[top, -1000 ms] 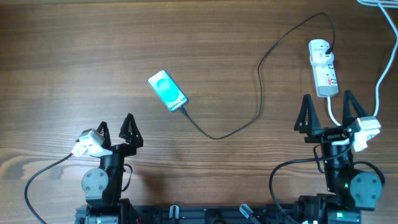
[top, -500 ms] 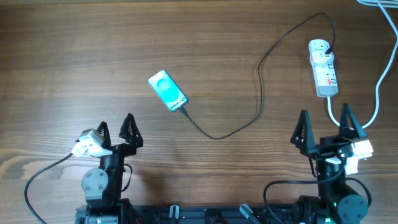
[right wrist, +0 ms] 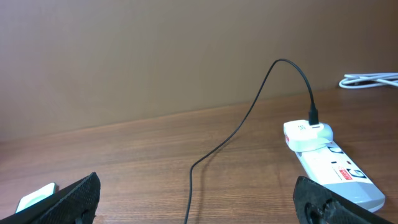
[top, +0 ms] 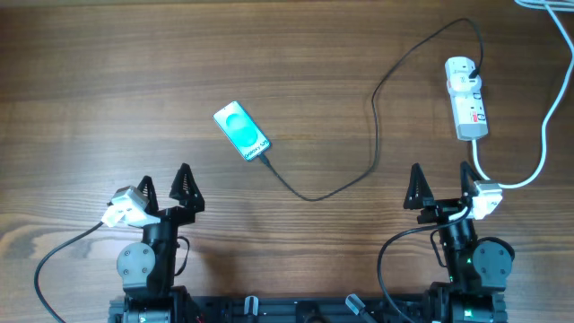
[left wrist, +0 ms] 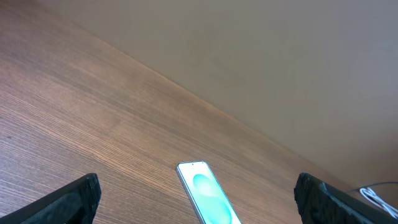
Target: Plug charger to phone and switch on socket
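The turquoise phone [top: 241,131] lies face up left of the table's middle; it also shows in the left wrist view [left wrist: 208,199] and at the left edge of the right wrist view [right wrist: 34,196]. The thin black charger cable [top: 375,108] runs from the phone's lower end, where its tip [top: 265,160] sits against the phone, up to the white socket strip [top: 467,100] at the far right, also in the right wrist view [right wrist: 333,168]. My left gripper [top: 165,185] is open and empty near the front edge. My right gripper [top: 439,186] is open and empty, below the socket.
A thick white cord [top: 538,135] loops from the socket's near end up the right edge. Another white cord lies at the far right in the right wrist view [right wrist: 370,79]. A brown wall stands behind the table.
My right gripper has drawn back from the socket and swung left toward the front edge, staying open. The left arm, phone and cable have not moved.
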Available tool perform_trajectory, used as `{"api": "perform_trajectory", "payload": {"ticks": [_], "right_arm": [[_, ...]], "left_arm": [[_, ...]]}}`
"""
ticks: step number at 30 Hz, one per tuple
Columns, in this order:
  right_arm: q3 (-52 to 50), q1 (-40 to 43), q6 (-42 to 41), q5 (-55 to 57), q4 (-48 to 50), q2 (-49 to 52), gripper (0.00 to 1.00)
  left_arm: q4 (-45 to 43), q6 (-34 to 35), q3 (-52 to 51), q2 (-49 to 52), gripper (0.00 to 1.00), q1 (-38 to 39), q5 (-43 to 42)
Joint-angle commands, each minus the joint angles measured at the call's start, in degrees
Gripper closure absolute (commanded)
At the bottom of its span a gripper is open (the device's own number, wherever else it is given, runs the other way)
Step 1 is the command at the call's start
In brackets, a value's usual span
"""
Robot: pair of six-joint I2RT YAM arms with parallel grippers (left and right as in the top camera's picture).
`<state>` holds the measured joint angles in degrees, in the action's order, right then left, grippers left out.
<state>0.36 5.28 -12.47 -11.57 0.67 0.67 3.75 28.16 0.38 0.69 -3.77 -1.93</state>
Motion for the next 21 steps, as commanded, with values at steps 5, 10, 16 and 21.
{"api": "perform_trajectory", "payload": {"ticks": [5, 10, 16, 21], "right_arm": [[-0.07, -0.35, 0.31, 0.11, 0.17, -0.46, 0.0], [-0.07, -0.35, 0.33, 0.11, 0.22, 0.28, 0.0], [-0.07, -0.35, 0.37, -0.13, 0.28, 0.24, 0.0], [-0.07, -0.35, 1.01, -0.15, 0.28, 0.24, 0.0]], "left_arm": [[0.61, -0.9, -0.07, -0.48, 0.0, -0.37, 0.52], [0.61, -0.9, -0.07, -0.48, 0.0, -0.37, 0.52], [0.61, -0.9, -0.07, -0.48, 0.0, -0.37, 0.52], [0.61, -0.9, -0.07, -0.48, 0.0, -0.37, 0.52]]}}
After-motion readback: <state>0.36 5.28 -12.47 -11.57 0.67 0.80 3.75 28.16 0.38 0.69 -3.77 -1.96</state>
